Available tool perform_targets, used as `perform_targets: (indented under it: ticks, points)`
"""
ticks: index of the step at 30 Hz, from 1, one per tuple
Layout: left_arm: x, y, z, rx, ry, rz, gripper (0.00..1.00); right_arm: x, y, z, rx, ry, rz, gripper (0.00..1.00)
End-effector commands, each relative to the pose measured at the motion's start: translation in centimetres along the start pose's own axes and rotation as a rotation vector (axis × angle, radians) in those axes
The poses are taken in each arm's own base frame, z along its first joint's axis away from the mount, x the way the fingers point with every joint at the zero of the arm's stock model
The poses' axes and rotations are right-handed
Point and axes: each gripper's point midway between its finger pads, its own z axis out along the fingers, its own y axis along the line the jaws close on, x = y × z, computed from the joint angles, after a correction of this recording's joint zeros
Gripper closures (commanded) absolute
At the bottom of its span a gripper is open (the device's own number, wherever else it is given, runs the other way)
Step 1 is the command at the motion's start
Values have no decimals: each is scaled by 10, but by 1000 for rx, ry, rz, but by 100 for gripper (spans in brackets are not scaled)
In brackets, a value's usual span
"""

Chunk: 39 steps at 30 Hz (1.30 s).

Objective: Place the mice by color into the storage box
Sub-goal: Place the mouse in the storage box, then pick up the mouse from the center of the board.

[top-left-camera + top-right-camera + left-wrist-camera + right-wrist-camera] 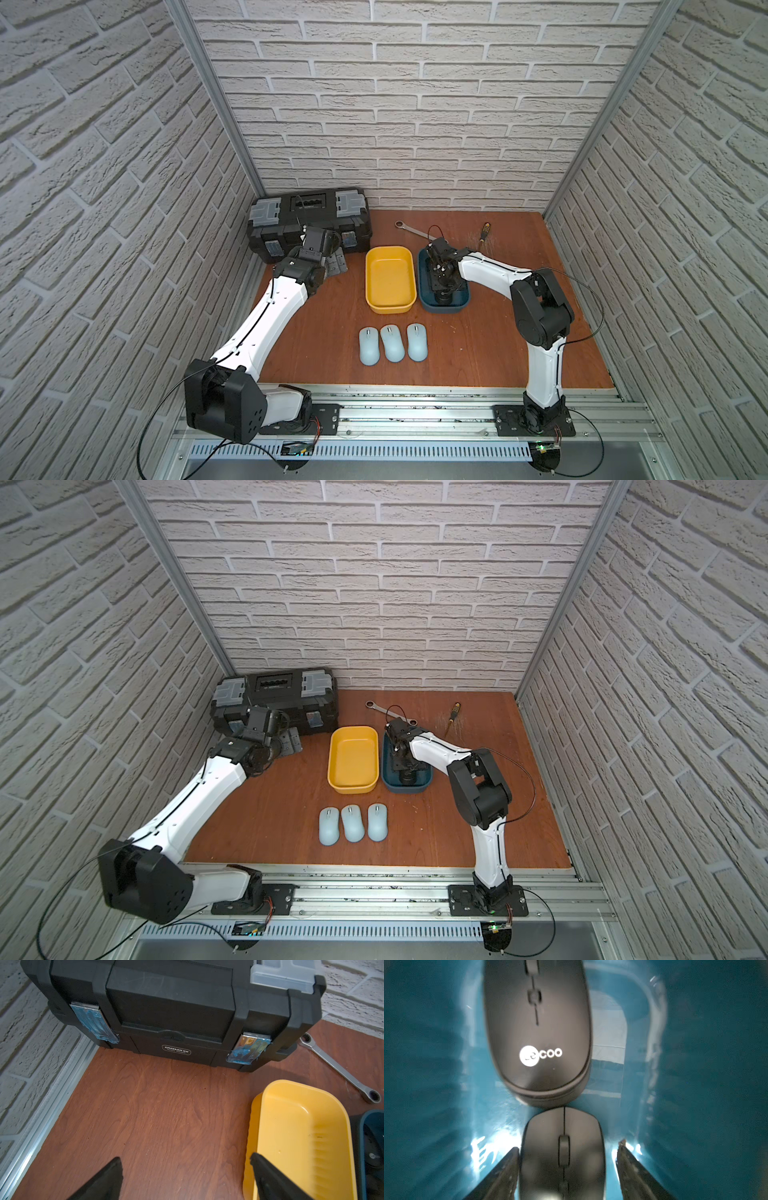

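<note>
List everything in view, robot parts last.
yellow bin: 1, yellow, centre, empty.
blue bin: 1, dark blue, beside yellow bin.
blue mice: 3, pale blue, in a row in front of the bins.
black mice: 2, black, inside blue bin.
toolbox: 1, black, back corner.
wrench: 1, silver, behind the bins.
screwdriver: 1, black-yellow handle, behind blue bin.
left gripper: 1, black, open, near toolbox.
right gripper: 1, black, open, in blue bin astride one black mouse.

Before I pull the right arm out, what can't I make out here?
- Right wrist view: the nearer black oval mouse inside the right gripper runs off the frame; blur hides any contact.
- Top views: that gripper's wrist covers most of the dark blue plastic bin and the logo-marked black mouse.
- Left wrist view: frame edge crops the bin.
</note>
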Motion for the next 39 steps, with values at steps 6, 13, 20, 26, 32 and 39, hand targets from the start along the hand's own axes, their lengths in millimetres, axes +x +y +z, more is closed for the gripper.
perform_targets:
  ticks: [6, 13, 20, 26, 32, 39]
  points:
    - [-7, 1, -2, 9, -32, -26, 2, -46, -4, -99, -87, -203, 20, 26]
    - [-14, -2, -4, 15, -41, -34, 2, -51, -15, -165, -15, -346, -14, 27]
    - [-20, 2, -15, 7, -55, -42, 2, -38, -13, -220, -37, -466, -23, 26]
    - [-13, -2, -17, 31, -58, -66, 2, -5, -8, -234, -76, -498, 21, 27]
    - [-6, -1, -14, 17, -62, -61, 2, 50, 21, -193, -117, -388, -19, 28]
    - [2, 4, -11, -11, -58, -55, 2, 110, 55, -154, -91, -272, -83, 28]
